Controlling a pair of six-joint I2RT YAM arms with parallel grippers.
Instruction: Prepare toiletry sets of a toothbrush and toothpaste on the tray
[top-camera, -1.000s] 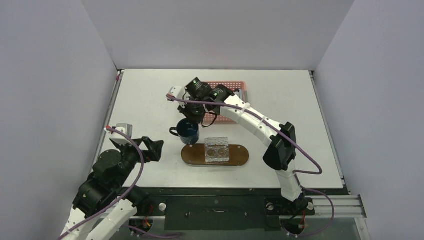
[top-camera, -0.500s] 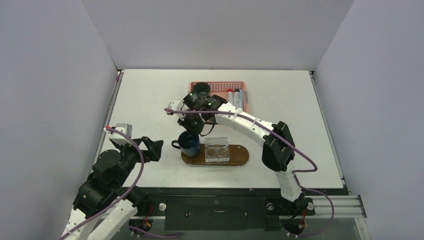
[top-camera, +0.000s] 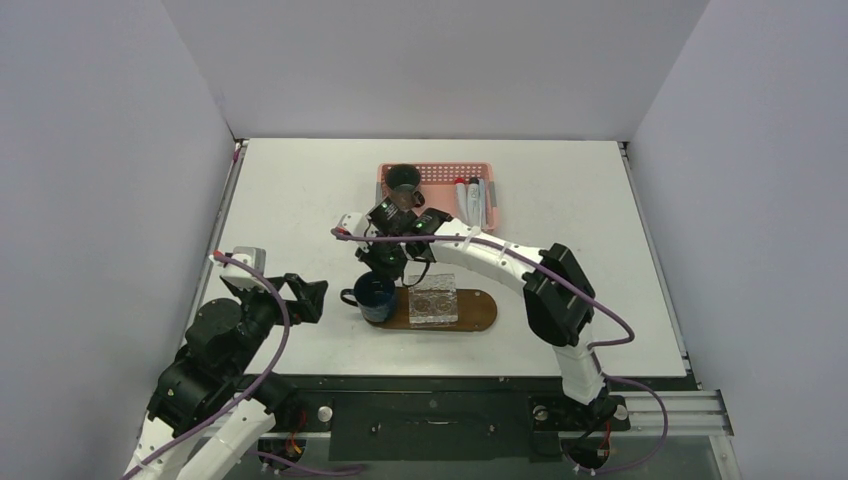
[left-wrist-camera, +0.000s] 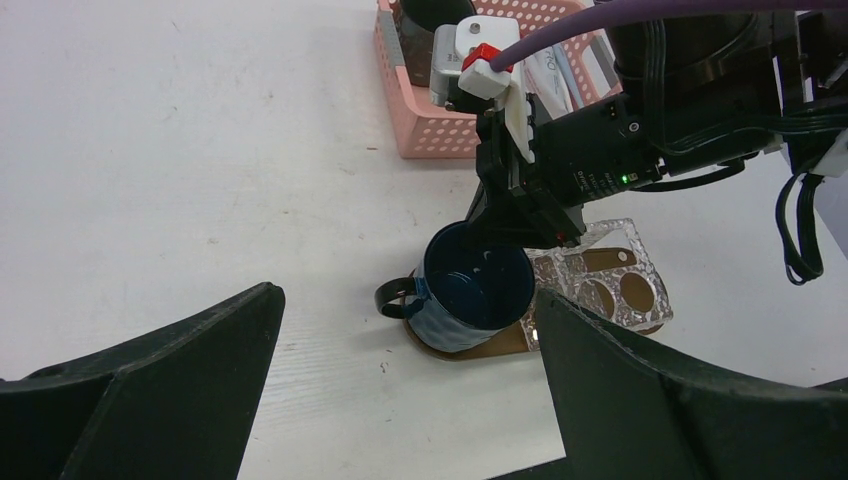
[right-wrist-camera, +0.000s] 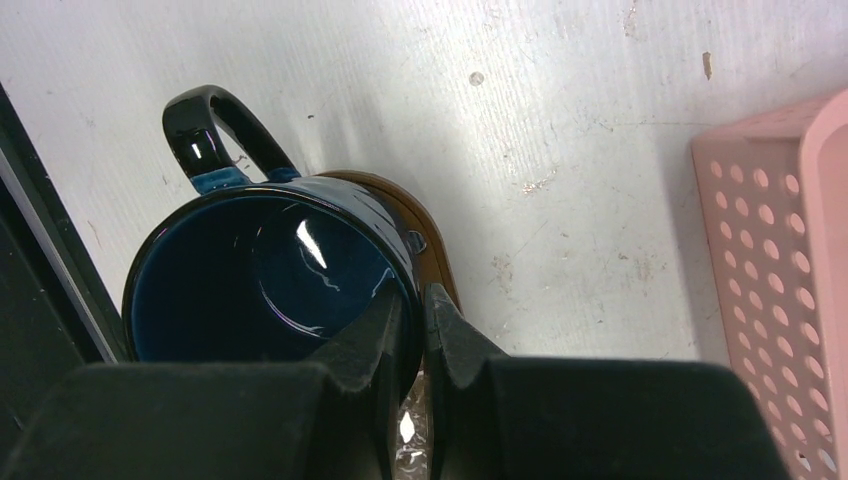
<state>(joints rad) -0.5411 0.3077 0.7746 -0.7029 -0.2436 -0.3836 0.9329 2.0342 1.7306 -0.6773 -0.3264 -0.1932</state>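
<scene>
A dark blue mug (top-camera: 375, 296) is at the left end of the brown oval tray (top-camera: 482, 311), handle pointing left. My right gripper (top-camera: 391, 268) is shut on its rim, one finger inside and one outside (right-wrist-camera: 415, 295). In the left wrist view the mug (left-wrist-camera: 475, 290) seems to rest on the tray (left-wrist-camera: 500, 344). In the pink basket (top-camera: 440, 170), white tubes that look like toothpaste (top-camera: 468, 194) lie. I cannot make out a toothbrush. My left gripper (top-camera: 310, 298) is open at the near left, apart from the mug, with nothing between its fingers (left-wrist-camera: 405, 300).
A clear square holder (top-camera: 434, 298) with two round holes stands on the tray's middle, right beside the mug. A second dark mug (top-camera: 403, 181) sits in the basket's left end. The right arm reaches across above the tray's far side.
My right gripper has lowered the blue mug to the tray's left end, uncovering the basket. The left arm has not moved.
</scene>
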